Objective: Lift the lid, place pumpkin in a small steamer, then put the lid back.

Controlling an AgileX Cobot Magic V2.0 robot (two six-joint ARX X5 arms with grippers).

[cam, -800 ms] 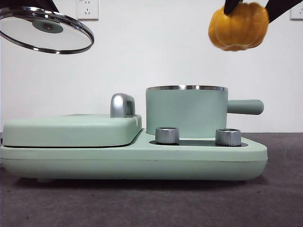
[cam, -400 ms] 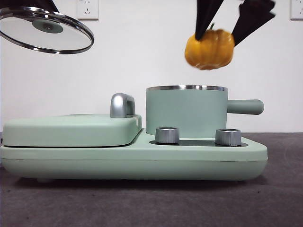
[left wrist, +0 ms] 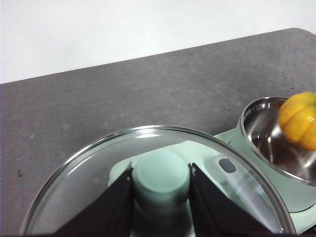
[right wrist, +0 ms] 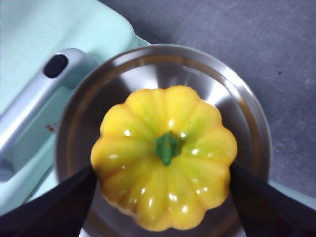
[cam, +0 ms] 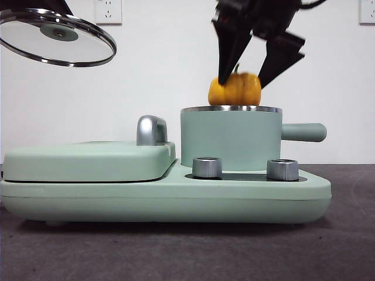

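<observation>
Right gripper (right wrist: 163,197): jaws clamping a glossy yellow-orange ribbed pumpkin (right wrist: 164,156) directly over the mint-green steel-rimmed small steamer (cam: 231,140). Left gripper (left wrist: 161,185): jaws gripping the mint-green knob of the clear glass steel-rimmed lid (left wrist: 89,187).

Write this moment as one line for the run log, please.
phase: placing | right end effector: holds pumpkin at small steamer rim | left end effector: holds lid raised aside
</observation>
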